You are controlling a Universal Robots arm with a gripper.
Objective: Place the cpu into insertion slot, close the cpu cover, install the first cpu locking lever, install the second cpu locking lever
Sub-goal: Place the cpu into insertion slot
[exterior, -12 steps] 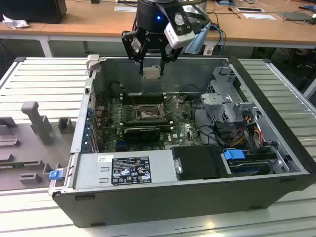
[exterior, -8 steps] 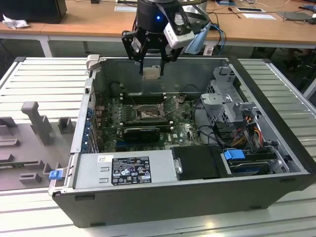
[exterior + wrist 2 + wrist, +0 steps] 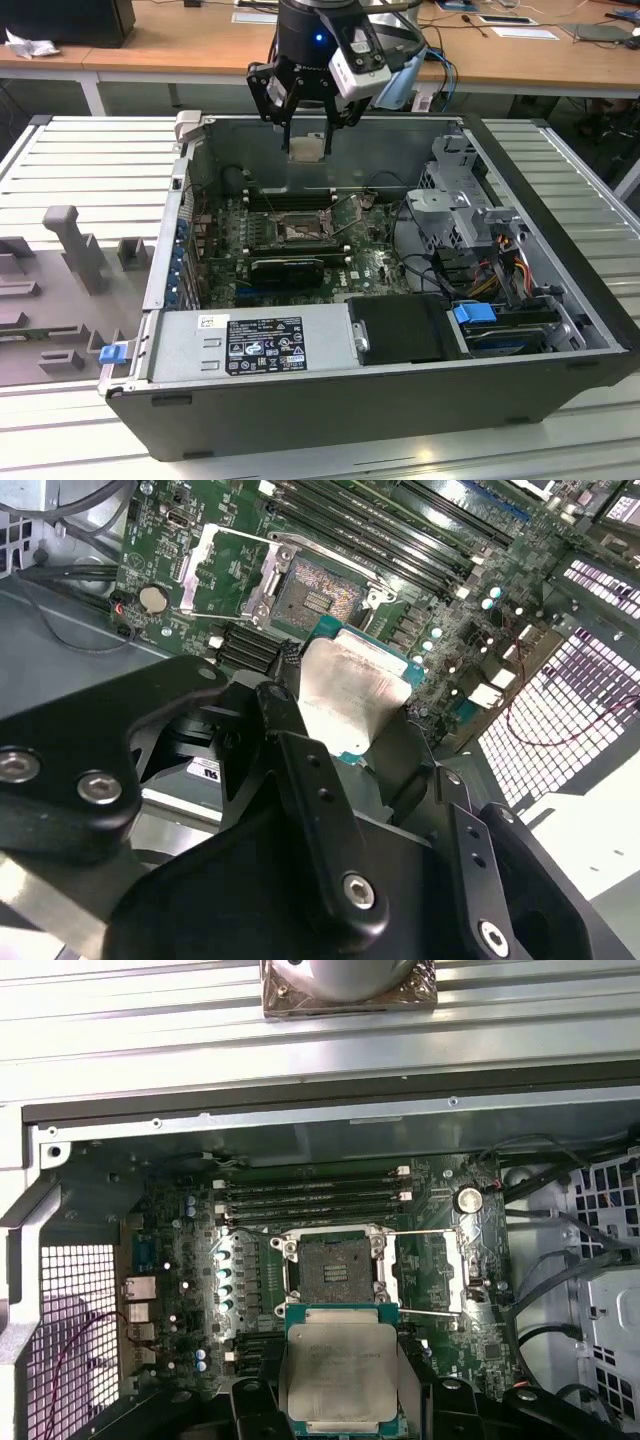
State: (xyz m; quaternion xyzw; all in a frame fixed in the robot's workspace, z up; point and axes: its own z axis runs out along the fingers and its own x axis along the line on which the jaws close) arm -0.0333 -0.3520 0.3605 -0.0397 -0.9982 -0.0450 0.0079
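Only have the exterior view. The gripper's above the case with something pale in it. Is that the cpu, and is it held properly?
Observer: Yes. In both wrist views the gripper is shut on the cpu, clamped on two opposite edges, with the metal top facing the cameras.
Operator: Socket free?
Observer: In the first wrist view the insertion slot has its pin field exposed and no chip in it.
Operator: Chip square to it?
Observer: Roughly. In the first wrist view the cpu's edges run about parallel to the slot's frame.

The cpu [image 3: 340,1372] sits between the fingers [image 3: 254,1410], seemingly gripped, near the uncovered insertion slot [image 3: 330,1272].
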